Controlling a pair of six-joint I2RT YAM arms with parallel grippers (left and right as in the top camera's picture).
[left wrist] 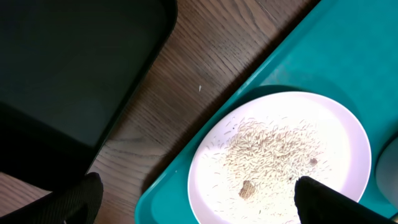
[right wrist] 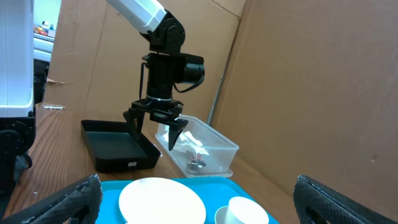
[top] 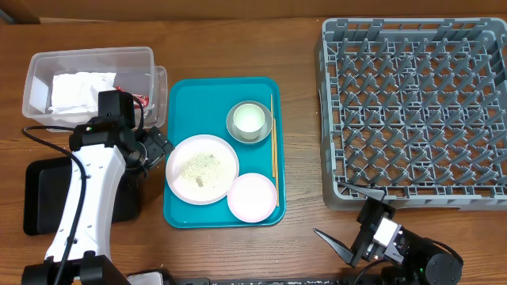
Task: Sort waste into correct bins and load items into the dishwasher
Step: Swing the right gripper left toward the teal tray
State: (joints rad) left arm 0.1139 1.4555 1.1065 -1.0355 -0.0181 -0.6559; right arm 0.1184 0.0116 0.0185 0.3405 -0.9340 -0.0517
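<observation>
Crumbs (left wrist: 273, 149): on large plate (top: 202, 168), which sits on teal tray (top: 182, 95).
Left gripper (top: 158, 147): fingers apart, empty, over tray's left edge beside plate.
Right gripper (top: 348, 222): fingers apart, empty, near dish rack (top: 412, 103).

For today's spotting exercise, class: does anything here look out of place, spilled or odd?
Yes: the large plate on the teal tray is strewn with pale rice crumbs and one brownish bit. A tiny pale speck lies on the table beside the tray. Nothing looks broken.

Left tool (right wrist: 155, 132) spread wide, right tool (right wrist: 198, 182) likewise
</observation>
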